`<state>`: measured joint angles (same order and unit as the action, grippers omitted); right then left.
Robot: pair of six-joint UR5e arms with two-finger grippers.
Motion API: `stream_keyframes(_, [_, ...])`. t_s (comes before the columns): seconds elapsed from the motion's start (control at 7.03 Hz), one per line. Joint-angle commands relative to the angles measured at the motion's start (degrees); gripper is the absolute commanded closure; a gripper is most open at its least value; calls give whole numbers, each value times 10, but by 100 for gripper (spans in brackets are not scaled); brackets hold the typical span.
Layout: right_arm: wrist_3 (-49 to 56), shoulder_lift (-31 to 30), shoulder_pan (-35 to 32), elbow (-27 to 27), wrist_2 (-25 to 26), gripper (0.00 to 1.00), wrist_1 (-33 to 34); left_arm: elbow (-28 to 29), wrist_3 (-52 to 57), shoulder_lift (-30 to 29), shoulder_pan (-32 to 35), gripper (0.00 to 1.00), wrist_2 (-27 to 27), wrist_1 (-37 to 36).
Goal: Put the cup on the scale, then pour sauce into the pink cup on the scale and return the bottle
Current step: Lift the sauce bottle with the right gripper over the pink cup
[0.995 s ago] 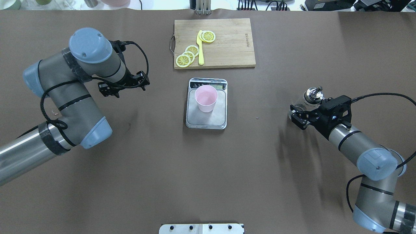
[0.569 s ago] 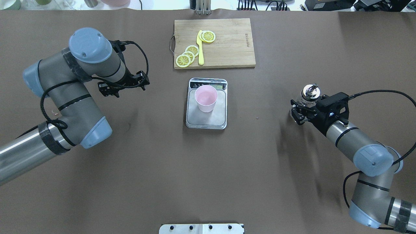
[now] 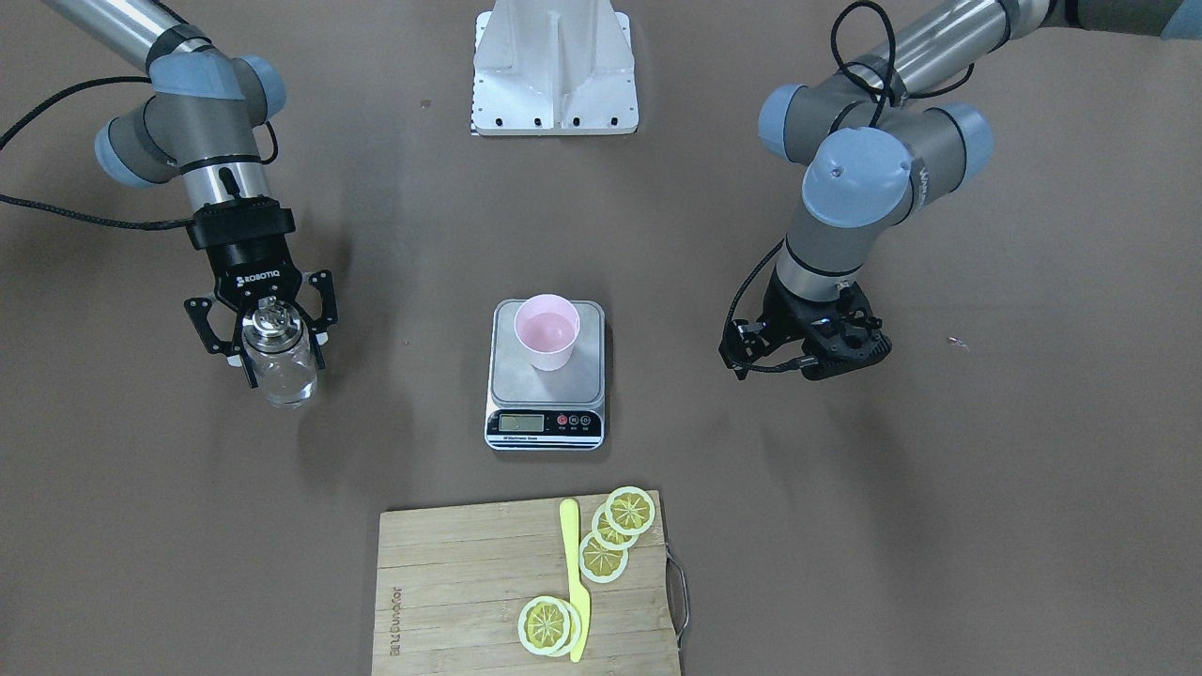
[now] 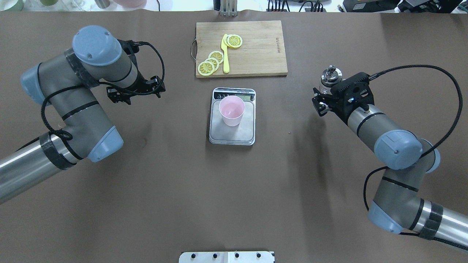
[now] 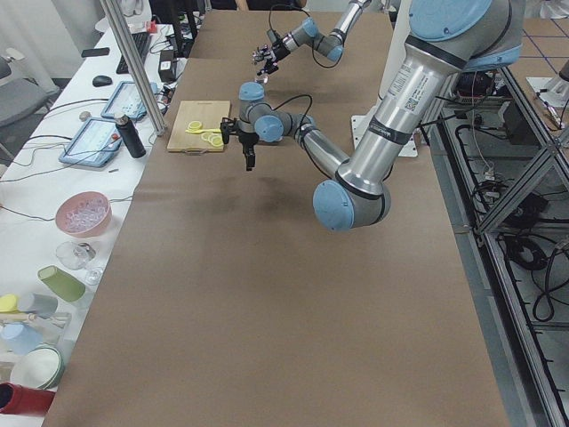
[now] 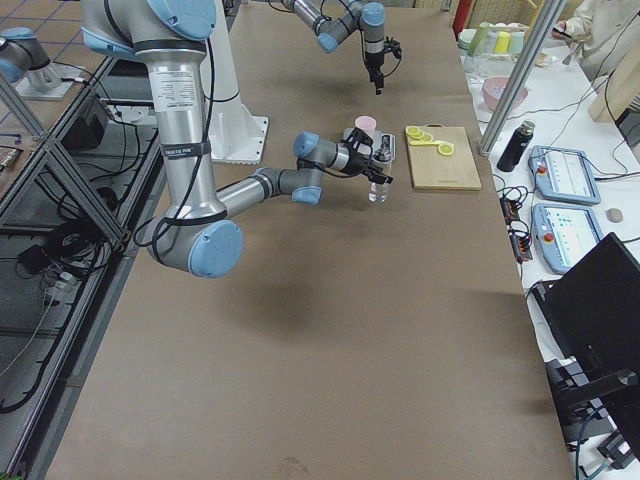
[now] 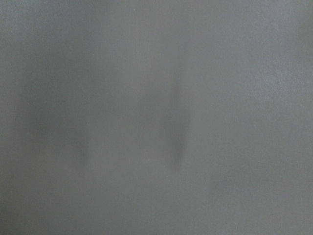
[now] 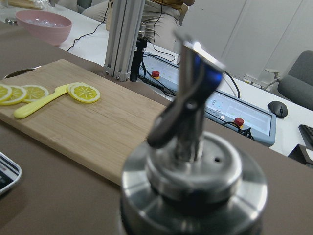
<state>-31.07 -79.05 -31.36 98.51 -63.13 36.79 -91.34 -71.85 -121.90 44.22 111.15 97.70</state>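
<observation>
The pale pink cup (image 4: 231,109) stands upright on the silver-grey scale (image 4: 234,136) at the table's middle; both also show in the front view, the cup (image 3: 547,330) on the scale (image 3: 545,387). My right gripper (image 4: 321,98) is shut on the clear glass bottle (image 4: 330,76) with the metal spout and holds it upright off the table, to the right of the scale. In the front view the gripper (image 3: 282,364) grips the bottle (image 3: 271,336). The spout cap (image 8: 193,186) fills the right wrist view. My left gripper (image 4: 133,92) hangs open and empty, left of the scale.
A wooden cutting board (image 4: 256,47) with lemon slices (image 4: 211,62) and a yellow knife (image 4: 225,54) lies just beyond the scale. The robot's white base plate (image 3: 554,66) is at the near edge. The left wrist view shows only blurred grey.
My right gripper has carried the bottle up and away from the robot, toward the cutting board's side. The left arm has drawn back slightly. Cup and scale have not moved.
</observation>
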Motion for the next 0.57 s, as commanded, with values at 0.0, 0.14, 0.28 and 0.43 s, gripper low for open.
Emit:
stream_keyframes(0.0, [77,67,12,18,50,100,145,-1,26,16,17,2,1,3])
stream_keyframes(0.14, [116,92,42,17,113,100,203,-1,26,20,24,2,4,14])
stream_keyframes(0.28, [141,123,63,14,152,100,270,-1,28,25,25,2,5,15])
stream_keyframes(0.43, [156,131,76,15,183,100,309,-2,53,26,27,2,5,14])
